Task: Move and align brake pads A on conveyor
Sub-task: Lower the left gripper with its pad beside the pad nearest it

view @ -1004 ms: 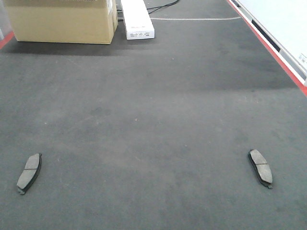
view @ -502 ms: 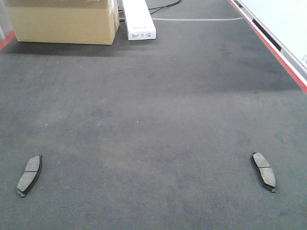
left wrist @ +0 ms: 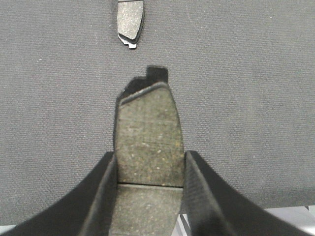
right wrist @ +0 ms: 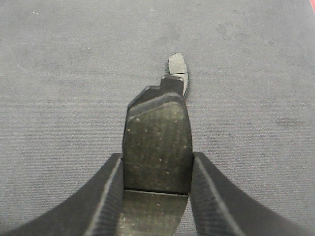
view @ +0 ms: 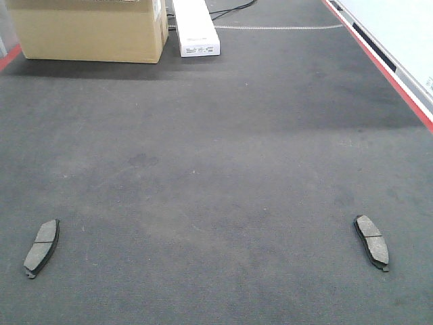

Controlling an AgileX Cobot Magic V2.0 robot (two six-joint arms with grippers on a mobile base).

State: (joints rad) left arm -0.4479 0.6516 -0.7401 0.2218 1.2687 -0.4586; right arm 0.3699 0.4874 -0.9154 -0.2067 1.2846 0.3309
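Two brake pads A lie on the dark-grey conveyor (view: 216, 169) in the front view, one near left (view: 42, 246) and one near right (view: 372, 242). Neither gripper shows in that view. In the left wrist view my left gripper (left wrist: 149, 157) is shut on a third pad (left wrist: 147, 128). The tip of another pad (left wrist: 130, 19) lies on the belt ahead of it. In the right wrist view my right gripper (right wrist: 157, 157) is shut on a fourth pad (right wrist: 157, 137). Another pad (right wrist: 178, 66) lies just beyond its tip. I cannot tell whether the held pads touch the belt.
A cardboard box (view: 88, 30) and a white oblong box (view: 196, 27) stand at the far end of the belt. A red stripe (view: 399, 88) runs along the right edge, with a pale wall beyond it.
The whole front view shifted slightly right and down between one second and half a second ago. The pads keep their places on the belt.
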